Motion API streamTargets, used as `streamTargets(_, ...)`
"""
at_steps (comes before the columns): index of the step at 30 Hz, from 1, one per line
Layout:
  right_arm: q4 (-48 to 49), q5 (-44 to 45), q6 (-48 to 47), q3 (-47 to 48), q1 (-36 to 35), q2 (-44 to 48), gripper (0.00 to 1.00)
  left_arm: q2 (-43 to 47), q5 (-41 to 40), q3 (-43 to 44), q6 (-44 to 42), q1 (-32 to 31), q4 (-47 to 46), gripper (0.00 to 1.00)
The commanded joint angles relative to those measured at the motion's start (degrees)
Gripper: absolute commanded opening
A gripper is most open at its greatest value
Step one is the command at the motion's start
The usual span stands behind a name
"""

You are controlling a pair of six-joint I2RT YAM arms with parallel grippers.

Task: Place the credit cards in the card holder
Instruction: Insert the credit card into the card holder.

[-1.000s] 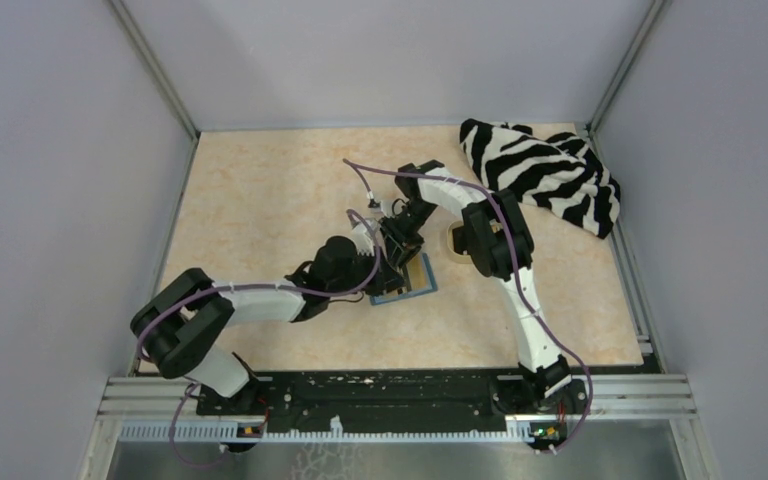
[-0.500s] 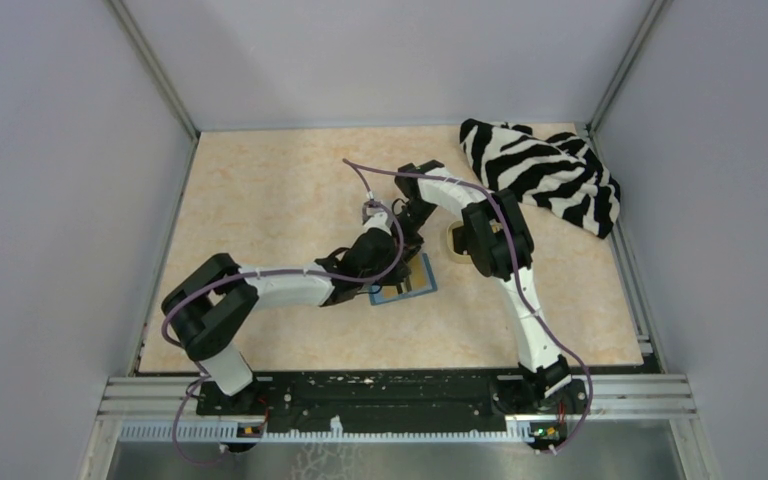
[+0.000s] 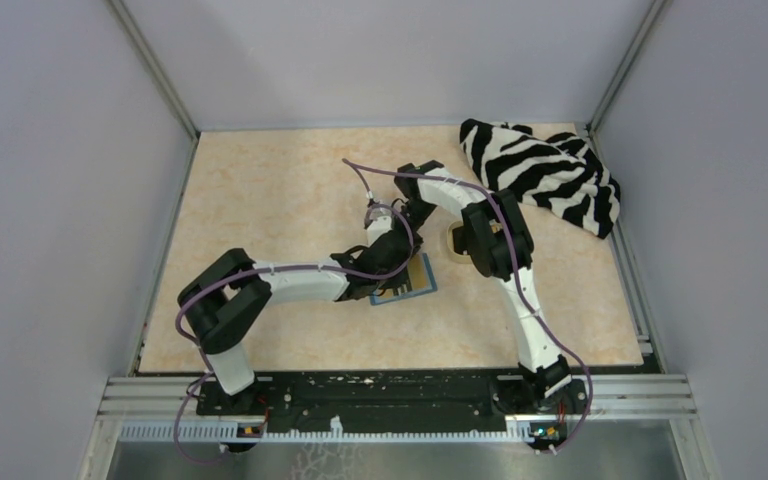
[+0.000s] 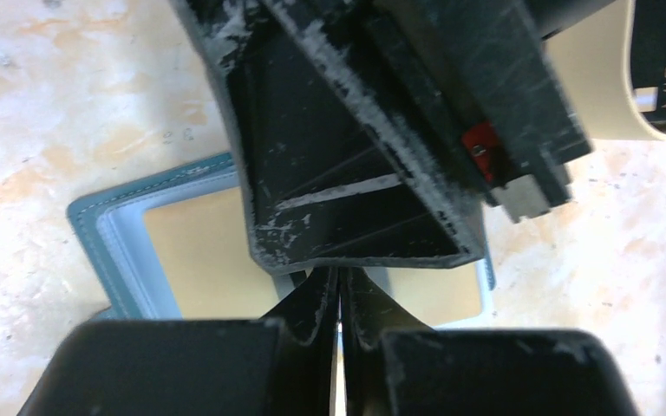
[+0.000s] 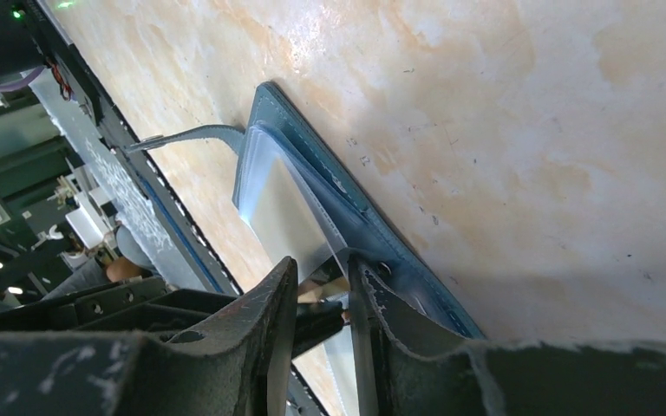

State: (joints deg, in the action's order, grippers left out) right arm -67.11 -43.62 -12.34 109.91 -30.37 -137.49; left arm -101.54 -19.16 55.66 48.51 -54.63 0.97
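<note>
Top external, left tool (image 3: 397,262) reached further over card holder (image 3: 390,297), elbow forward

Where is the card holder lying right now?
In the top view, the card holder lies flat on the table near its middle, beneath the left gripper and the right gripper, with the tan tray just to its right.

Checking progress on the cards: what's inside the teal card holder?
An orange-gold card shows inside the open card holder. The right gripper covers its middle, so any further cards there are hidden.
</note>
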Motion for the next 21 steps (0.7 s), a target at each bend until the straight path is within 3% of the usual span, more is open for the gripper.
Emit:
streamTargets(1, 2.3, 2.4, -1.3, -0.1, -0.8, 2.1, 0.30, 0.0, -6.2, 1.0, 1.2, -0.5, 5.7, 0.07)
streamTargets(7, 2.0, 3.0, -1.6, 0.1, -0.8, 3.8, 0.35, -0.1, -7.6, 1.2, 1.5, -0.5, 7.5, 0.07)
streamTargets(14, 1.9, 4.9, -2.5, 0.1, -0.6, 7.8, 0.38, 4.7, -5.9, -0.8, -2.8, -0.5, 3.5, 0.08)
streamTargets(21, 4.0, 4.9, -3.5, -3.5, 1.2, 14.9, 0.39, 16.7, 1.0, -12.6, -12.5, -0.5, -13.5, 0.12)
